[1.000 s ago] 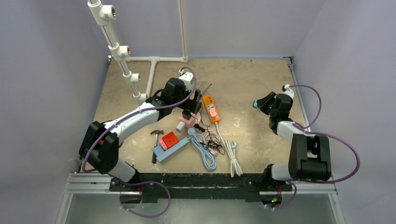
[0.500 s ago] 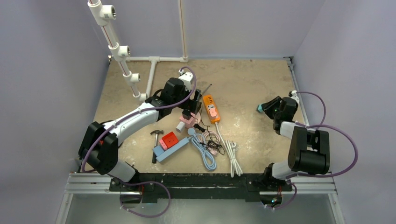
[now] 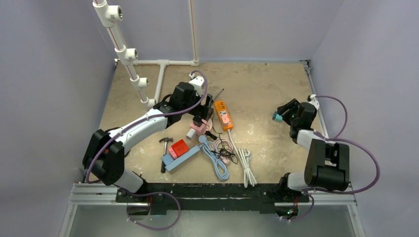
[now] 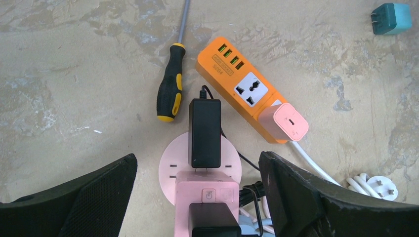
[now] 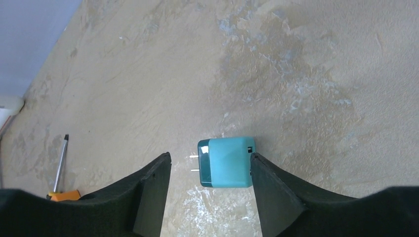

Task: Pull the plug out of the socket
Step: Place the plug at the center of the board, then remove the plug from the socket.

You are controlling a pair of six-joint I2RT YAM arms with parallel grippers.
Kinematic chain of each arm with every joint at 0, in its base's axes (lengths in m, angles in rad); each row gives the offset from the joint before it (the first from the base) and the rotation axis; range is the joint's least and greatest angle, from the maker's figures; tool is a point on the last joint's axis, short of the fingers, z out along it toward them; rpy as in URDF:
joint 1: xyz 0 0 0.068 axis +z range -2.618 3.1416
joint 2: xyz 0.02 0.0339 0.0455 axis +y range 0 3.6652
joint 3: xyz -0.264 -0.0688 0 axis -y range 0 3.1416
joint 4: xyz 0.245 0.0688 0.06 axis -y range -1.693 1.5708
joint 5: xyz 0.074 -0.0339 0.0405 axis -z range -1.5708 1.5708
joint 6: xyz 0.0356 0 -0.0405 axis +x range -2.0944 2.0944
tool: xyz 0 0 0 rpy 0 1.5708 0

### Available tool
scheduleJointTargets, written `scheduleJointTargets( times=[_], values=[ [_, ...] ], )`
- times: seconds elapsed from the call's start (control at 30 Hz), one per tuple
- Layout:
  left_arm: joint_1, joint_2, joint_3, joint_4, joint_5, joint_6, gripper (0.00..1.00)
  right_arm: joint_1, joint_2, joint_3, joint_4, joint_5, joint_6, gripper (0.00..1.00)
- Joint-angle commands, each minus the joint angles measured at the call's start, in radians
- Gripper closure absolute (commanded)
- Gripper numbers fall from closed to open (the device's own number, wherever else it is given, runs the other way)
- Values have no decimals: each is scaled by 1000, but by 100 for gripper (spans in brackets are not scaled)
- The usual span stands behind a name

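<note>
Over the pink socket [image 4: 188, 190], your left hand [image 4: 197, 163] hangs wide.
Pull the black plug [image 4: 204, 132] and the unheld socket may lift.

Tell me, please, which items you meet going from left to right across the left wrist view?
Screwdriver → black adapter → pink charger → teal charger.
</note>
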Motion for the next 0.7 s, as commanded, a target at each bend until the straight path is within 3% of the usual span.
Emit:
scheduleJointTargets(
  times=[0.0,0.1,0.23,0.37,0.53,0.67],
  values=[
    [3,-53,-2,36,9,9,7,9,-134,-3,55,-71,-105,40],
    [3,-54,2,26,4,6,7,72,-269,-59,135,-132,-152,37],
    [6,-56,5,28,14,2,6,301,-364,-36,132,-43,-247,35],
    [14,-67,5,12,-13,0,6,461,-361,2,127,7,-287,35],
    [33,-90,2,11,-30,0,5,714,-317,11,151,230,-313,36],
    [47,-92,-6,19,-43,-4,5,814,-229,49,148,298,-330,35]
  ],
)
